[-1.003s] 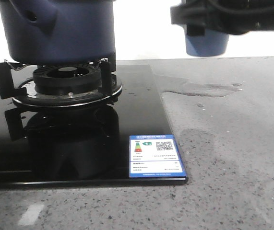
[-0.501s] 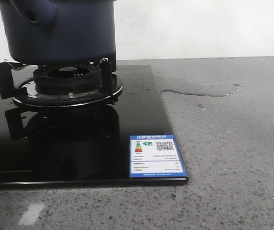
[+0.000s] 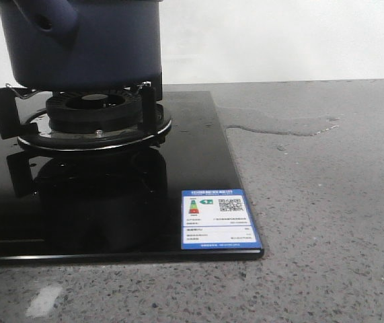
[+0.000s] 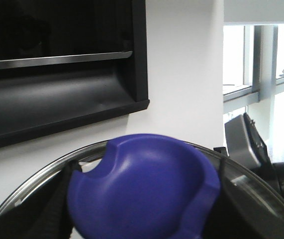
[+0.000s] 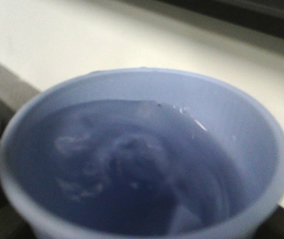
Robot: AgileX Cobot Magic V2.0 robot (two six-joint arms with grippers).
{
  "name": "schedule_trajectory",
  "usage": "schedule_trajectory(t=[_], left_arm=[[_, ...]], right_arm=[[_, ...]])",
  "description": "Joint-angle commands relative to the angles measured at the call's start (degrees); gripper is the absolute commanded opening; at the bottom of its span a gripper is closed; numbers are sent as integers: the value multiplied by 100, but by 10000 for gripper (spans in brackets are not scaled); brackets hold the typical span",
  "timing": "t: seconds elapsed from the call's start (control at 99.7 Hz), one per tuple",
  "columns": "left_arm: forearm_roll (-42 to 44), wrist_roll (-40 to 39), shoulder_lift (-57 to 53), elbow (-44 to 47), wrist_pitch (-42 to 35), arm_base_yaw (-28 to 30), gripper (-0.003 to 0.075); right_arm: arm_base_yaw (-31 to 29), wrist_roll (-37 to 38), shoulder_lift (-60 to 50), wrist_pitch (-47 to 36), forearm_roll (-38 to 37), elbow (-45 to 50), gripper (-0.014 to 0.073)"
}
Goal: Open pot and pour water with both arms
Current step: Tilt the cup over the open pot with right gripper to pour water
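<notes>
Navy pot (image 3: 84, 44); no hand nearby

A black glass stove top (image 3: 198, 168) lies on the grey counter (image 3: 326, 202). A blue and white sticker (image 3: 220, 219) sits at its front right corner.

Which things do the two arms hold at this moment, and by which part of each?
Seemingly the left holds the glass lid by its blue knob; the right carries a cup with water. The left's fingers show on either side of the knob.
</notes>
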Motion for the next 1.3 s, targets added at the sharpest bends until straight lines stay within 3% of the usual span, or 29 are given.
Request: schedule_trajectory(t=[0.0,0.241,0.692,1.294], left_arm=[[-256,-173,-172,-221,-441,15,230],[-107,-173,-362,-221,-485,15,230],[-92,-173,-396,-221,-456,15,230],[-33,-173,-396,-162,-385,-123,230]], right_arm=[[85,-50,-81,-338,-362,-489,253],[105,-59,90,-419,-1092,-578,253],[105,-61,527,-487,-3383,-883,253],[-418,-87,713,-991,-3806,-883,253]])
